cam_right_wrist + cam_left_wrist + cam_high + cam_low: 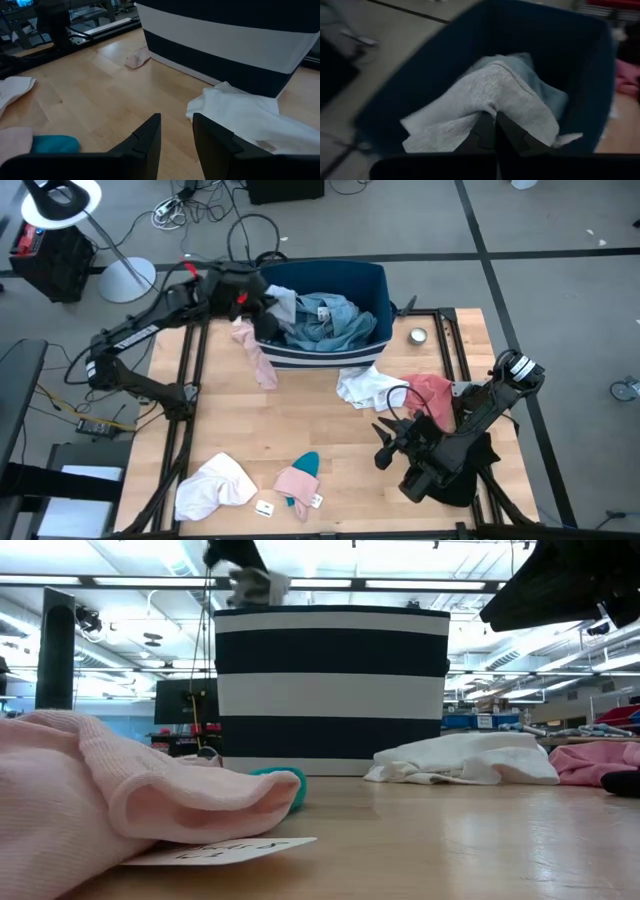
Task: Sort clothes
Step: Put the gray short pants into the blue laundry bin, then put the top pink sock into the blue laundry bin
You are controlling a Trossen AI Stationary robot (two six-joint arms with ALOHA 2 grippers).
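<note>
From above I see a wooden table (330,440) with two dark arms. Going left to right, I count the loose garments on the table. A white garment (212,486) lies crumpled at the near left corner. A pale pink garment (253,352) lies stretched out just beside the left end of the bin. A small pink garment (293,481) lies near the front edge, overlapping a teal garment (306,463). A second white garment (368,387) lies in front of the bin's right end, touching a salmon-red garment (432,394) to its right. That makes six on the table.

The left gripper (268,307) is above the left end of the dark blue bin (375,280), its fingers closed on a light grey garment (485,95) that hangs over the bin's inside. A light blue garment (325,320) is already heaped inside the bin.

One small round metal tin (418,335) sits just right of the bin.

The right gripper (385,442) hovers well above bare wood near the front right, its fingers parted and holding nothing.
</note>
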